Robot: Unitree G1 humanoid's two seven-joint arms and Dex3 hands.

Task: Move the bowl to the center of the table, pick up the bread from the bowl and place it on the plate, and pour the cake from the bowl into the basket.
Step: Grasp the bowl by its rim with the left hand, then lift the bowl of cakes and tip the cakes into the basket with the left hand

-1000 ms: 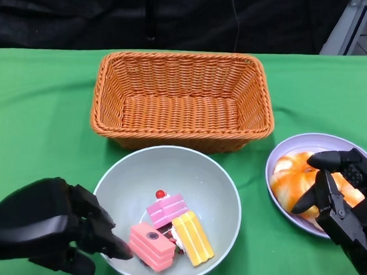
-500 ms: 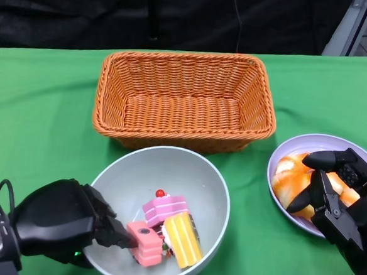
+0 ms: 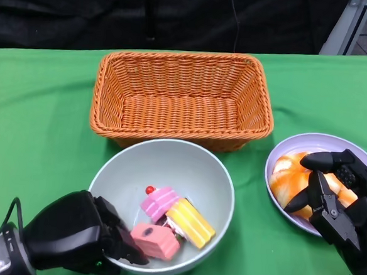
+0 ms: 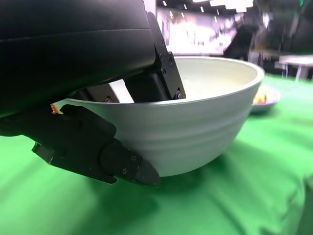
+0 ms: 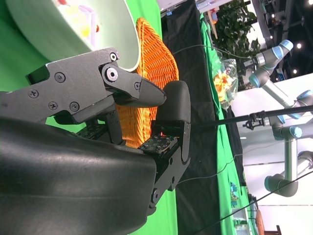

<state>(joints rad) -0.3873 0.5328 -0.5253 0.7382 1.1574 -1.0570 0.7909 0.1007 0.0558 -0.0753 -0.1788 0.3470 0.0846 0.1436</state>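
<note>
Left robot hand (image 3: 78, 240) grips the near-left rim of the pale green ceramic-looking bowl (image 3: 187, 169), fingers inside and outside the wall; the left wrist view shows fingers (image 4: 102, 156) under the outer wall. Grip likely readies lifting and tipping toward the basket. Bowl sits near the front edge of the green-covered surface (image 3: 40, 121), about centred. Inside it: pink, yellow and salmon toy cake pieces (image 3: 168, 221). Orange woven rectangular basket (image 3: 183, 96) stands just behind the bowl, almost touching, with nothing visible inside. Orange-and-white bread (image 3: 290, 183) lies on the lilac round plate (image 3: 359, 153) at the right edge. Right robot hand (image 3: 337, 198) hovers over the plate, fingers nearly closed, holding nothing. The basket's near wall stands between bowl and basket floor, so the pour must clear it.
</note>
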